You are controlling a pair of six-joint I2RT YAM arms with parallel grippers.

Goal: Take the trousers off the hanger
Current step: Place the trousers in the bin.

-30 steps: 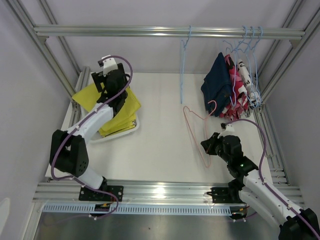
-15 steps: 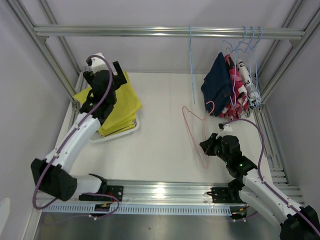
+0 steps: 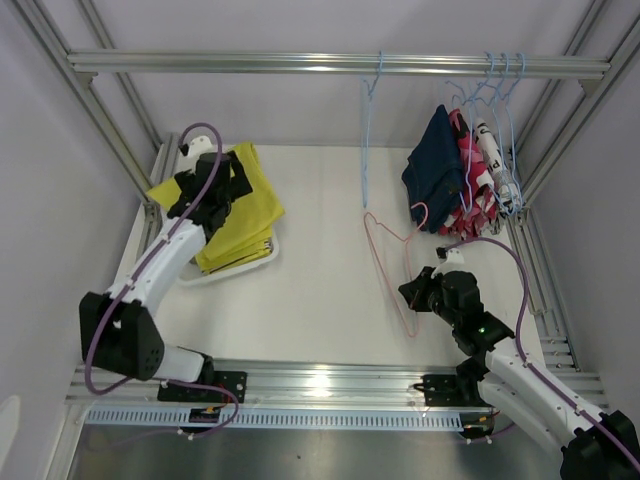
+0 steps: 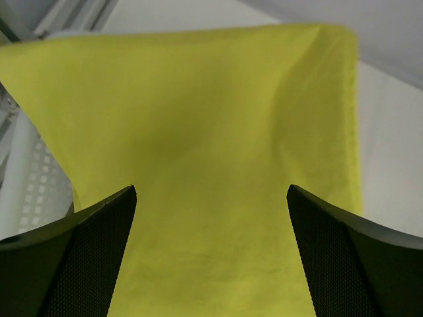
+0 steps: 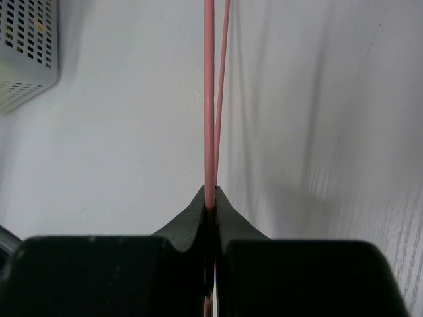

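The plain yellow trousers point(image 3: 255, 205) lie in a white tray point(image 3: 245, 270) at the far left. My left gripper point(image 3: 212, 185) hovers over them, open and holding nothing. In the left wrist view the yellow cloth point(image 4: 211, 119) fills the space between the spread fingers of the left gripper point(image 4: 211, 191). My right gripper point(image 3: 412, 290) is shut on the wire of an empty pink hanger point(image 3: 385, 255) held up over the table. The right wrist view shows that wire point(image 5: 209, 99) pinched in the right gripper point(image 5: 211, 198). Navy point(image 3: 432, 170), pink-red point(image 3: 470, 190) and white lettered trousers point(image 3: 487, 150) hang on hangers at the right.
A bare light-blue hanger point(image 3: 365, 130) hangs from the top rail point(image 3: 250, 62), left of the clothed ones. Aluminium frame posts stand at both sides. In the right wrist view a corner of the perforated tray point(image 5: 26, 53) shows at top left.
My left gripper has opened fully and drawn back towards the near side over the yellow trousers. The bare blue hanger swings on the rail. The right arm has barely moved.
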